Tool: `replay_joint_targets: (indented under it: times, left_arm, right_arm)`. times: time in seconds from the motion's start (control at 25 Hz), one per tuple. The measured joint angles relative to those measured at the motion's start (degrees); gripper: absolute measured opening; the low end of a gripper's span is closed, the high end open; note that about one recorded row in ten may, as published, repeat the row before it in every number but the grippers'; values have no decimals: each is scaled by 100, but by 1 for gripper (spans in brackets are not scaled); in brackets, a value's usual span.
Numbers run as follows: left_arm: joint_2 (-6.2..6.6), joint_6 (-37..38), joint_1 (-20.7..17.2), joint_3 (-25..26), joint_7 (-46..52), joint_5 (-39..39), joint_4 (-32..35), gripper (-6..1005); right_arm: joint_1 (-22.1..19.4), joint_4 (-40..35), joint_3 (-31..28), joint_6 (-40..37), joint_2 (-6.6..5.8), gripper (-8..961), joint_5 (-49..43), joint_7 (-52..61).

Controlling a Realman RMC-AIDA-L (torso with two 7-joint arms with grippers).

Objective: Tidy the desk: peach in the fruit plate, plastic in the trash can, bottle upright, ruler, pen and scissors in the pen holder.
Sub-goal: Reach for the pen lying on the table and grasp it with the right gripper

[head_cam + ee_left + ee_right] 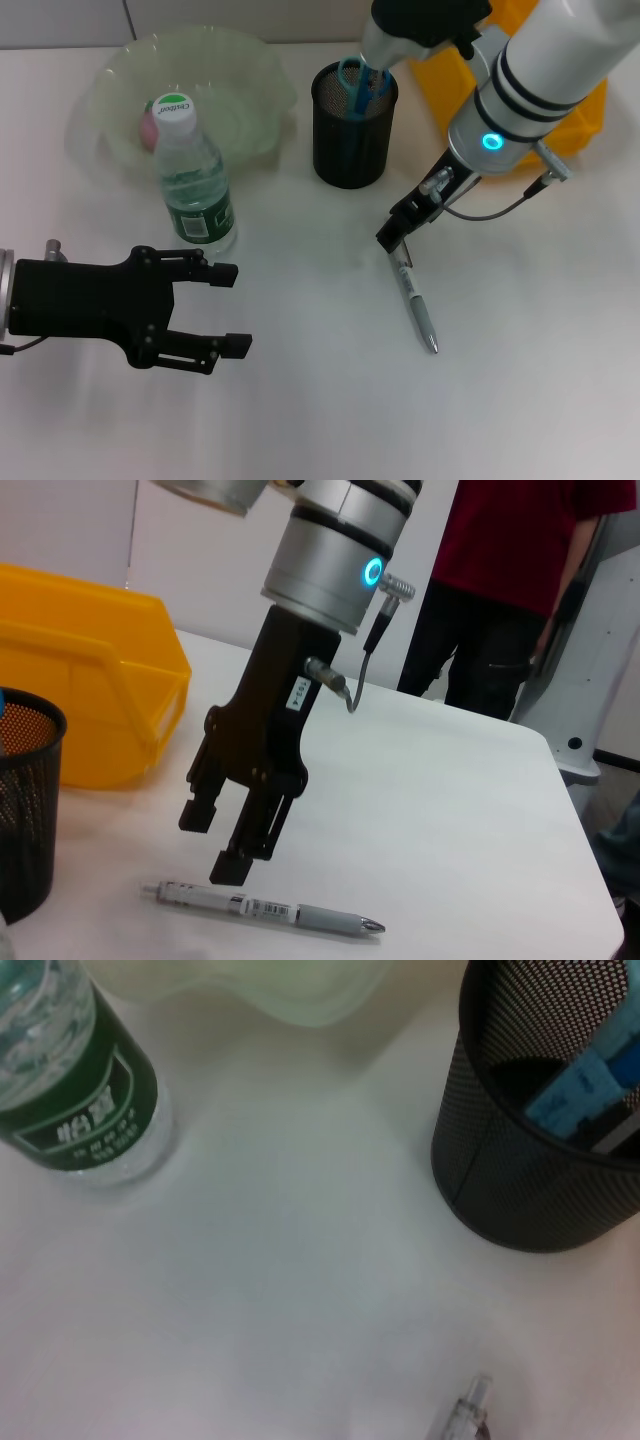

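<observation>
A grey pen (416,301) lies on the white desk, and my right gripper (398,230) hangs open just above its rear end, not touching it. In the left wrist view the pen (262,908) lies under that gripper (216,842). The black mesh pen holder (352,128) contains blue-handled scissors (361,82). A green-labelled bottle (190,178) stands upright in front of the pale green fruit plate (245,75), where the pinkish peach (148,126) lies. My left gripper (232,308) is open at the lower left, near the bottle. Ruler and plastic are out of view.
A yellow bin (582,122) stands at the back right, behind my right arm. In the left wrist view a person in red (520,570) stands beyond the desk's far edge.
</observation>
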State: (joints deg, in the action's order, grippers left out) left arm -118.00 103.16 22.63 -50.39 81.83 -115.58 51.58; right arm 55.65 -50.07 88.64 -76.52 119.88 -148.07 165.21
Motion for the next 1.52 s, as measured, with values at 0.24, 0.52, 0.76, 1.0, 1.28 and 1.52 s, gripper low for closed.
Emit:
replay_joint_targets:
  times: [0.24, 0.52, 0.76, 1.0, 1.28, 1.52]
  left_arm:
    - [-3, -7, -3, 22, 0, 1, -5, 846]
    - [-12, -7, -20, 21, 0, 1, -8, 846]
    - [-13, -7, -42, 23, -5, 1, -8, 846]
    - [-13, -7, -66, 21, -26, 1, -8, 846]
    - [-13, -7, -83, 21, -37, 1, -8, 846]
    - [-18, -13, -84, 21, -55, 1, -8, 846]
  right_arm:
    - [0, 104, 301, 247, 1, 692, 39, -3]
    - [-32, 191, 557, 483, 0, 686, 274, -1]
    - [-11, 267, 578, 538, -1, 680, 279, -18]
    - [-29, 275, 680, 558, 0, 674, 279, -26]
    - [-41, 278, 809, 595, -1, 578, 280, -11]
    - [-48, 280, 812, 604, 0, 521, 287, -6]
